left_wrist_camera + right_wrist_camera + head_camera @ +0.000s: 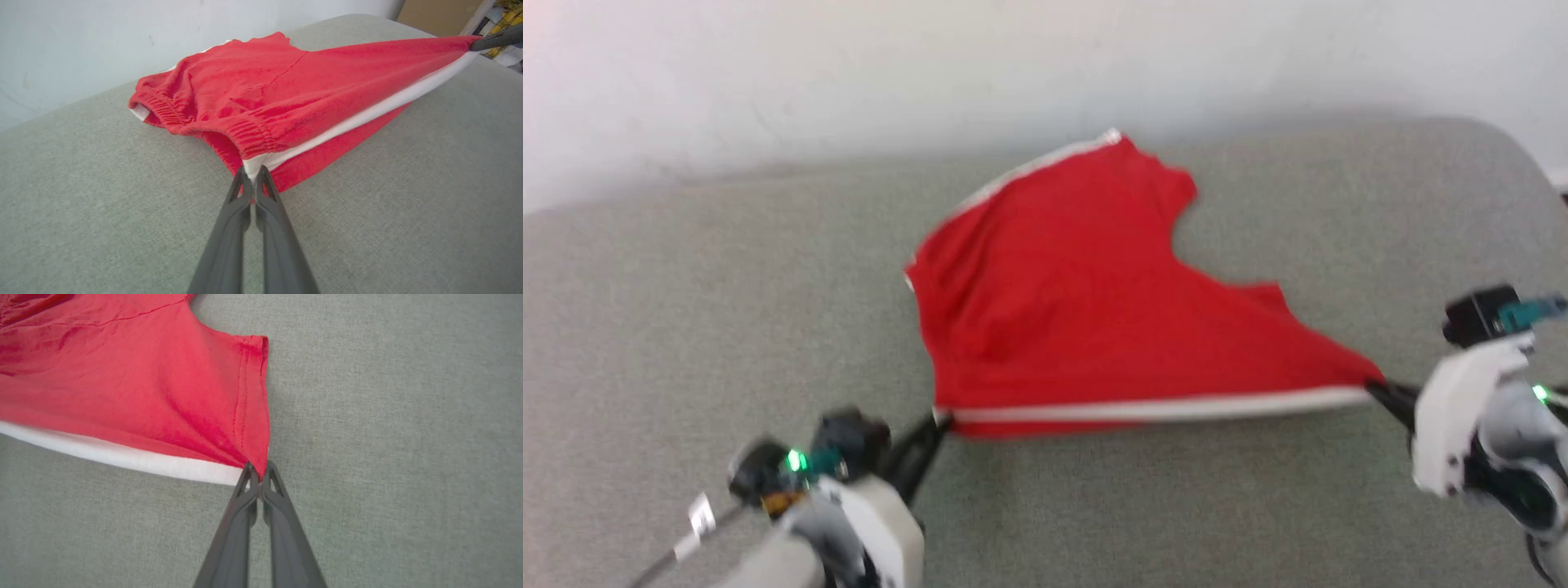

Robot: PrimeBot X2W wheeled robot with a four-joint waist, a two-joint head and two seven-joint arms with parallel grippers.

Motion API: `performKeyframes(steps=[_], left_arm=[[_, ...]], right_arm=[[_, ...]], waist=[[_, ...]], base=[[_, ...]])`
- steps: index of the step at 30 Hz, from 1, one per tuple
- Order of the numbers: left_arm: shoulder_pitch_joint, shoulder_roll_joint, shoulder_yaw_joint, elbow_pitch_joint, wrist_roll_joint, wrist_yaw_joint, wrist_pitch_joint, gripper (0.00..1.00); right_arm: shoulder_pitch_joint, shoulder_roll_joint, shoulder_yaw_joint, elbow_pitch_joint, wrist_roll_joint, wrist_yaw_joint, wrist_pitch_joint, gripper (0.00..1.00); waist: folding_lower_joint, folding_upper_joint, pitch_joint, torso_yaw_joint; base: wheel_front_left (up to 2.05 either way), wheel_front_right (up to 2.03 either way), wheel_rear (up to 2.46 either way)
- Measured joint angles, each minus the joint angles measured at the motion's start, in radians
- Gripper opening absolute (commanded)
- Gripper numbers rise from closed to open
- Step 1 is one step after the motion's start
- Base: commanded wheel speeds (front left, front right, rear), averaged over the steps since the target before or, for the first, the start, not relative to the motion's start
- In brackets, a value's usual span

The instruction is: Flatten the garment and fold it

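Note:
The garment [1094, 302], small bright red shorts with white side stripes, lies on a grey cushioned surface [686, 310]. Its near edge, a white stripe, is stretched taut between my two grippers. My left gripper [938, 421] is shut on the waistband corner at the stripe's left end; in the left wrist view that gripper [253, 173] pinches the garment [286, 90] just below the gathered elastic. My right gripper [1376, 387] is shut on the hem corner at the stripe's right end, and in the right wrist view this gripper [256, 470] pinches the garment [135, 388] there. The far leg lies slack toward the wall.
A pale wall [1013, 65] rises right behind the grey surface. In the left wrist view, a cardboard box [437, 14] and yellow checked cloth [508, 18] stand beyond the surface's far right end, where my right gripper's fingers [496, 40] reach in.

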Motion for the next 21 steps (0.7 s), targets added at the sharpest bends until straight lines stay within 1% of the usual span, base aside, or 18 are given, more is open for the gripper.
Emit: performKeyframes(steps=[3,8,12,15,17,21], left_arm=[[0.093,0.0,-0.003,-0.071,-0.032,0.033,0.008,0.0],[0.225,0.005,-0.018,-0.171,-0.064,0.083,0.011,0.0],[0.302,0.011,-0.046,-0.209,-0.073,0.09,0.017,0.0],[0.332,0.015,-0.071,-0.214,-0.074,0.09,0.02,0.0],[0.334,0.014,-0.08,-0.213,-0.071,0.09,0.02,0.0],[0.315,0.004,-0.081,-0.212,-0.058,0.089,0.013,0.0]], right_arm=[[0.083,-0.024,-0.046,-0.064,-0.011,0.0,0.045,0.0],[0.22,-0.031,-0.156,-0.166,-0.016,0.0,0.128,0.0],[0.351,-0.033,-0.233,-0.249,-0.026,0.0,0.225,0.0],[0.434,-0.02,-0.293,-0.314,-0.03,0.0,0.295,0.0],[0.467,-0.005,-0.328,-0.359,-0.042,0.0,0.314,0.0],[0.471,0.034,-0.385,-0.436,-0.072,0.0,0.313,0.0]], waist=[[0.0001,0.0,-0.036,0.003],[0.0001,0.0,-0.073,0.008],[0.0003,0.0,-0.078,0.02],[0.0002,0.0,-0.075,0.027],[0.0002,0.0,-0.069,0.031],[0.0003,0.0,-0.049,0.041]], base=[[0.0,0.0,0.0],[0.0,0.0,0.0],[0.0,0.0,0.0],[0.0,0.0,0.0],[0.0,0.0,0.0],[0.0,0.0,0.0]])
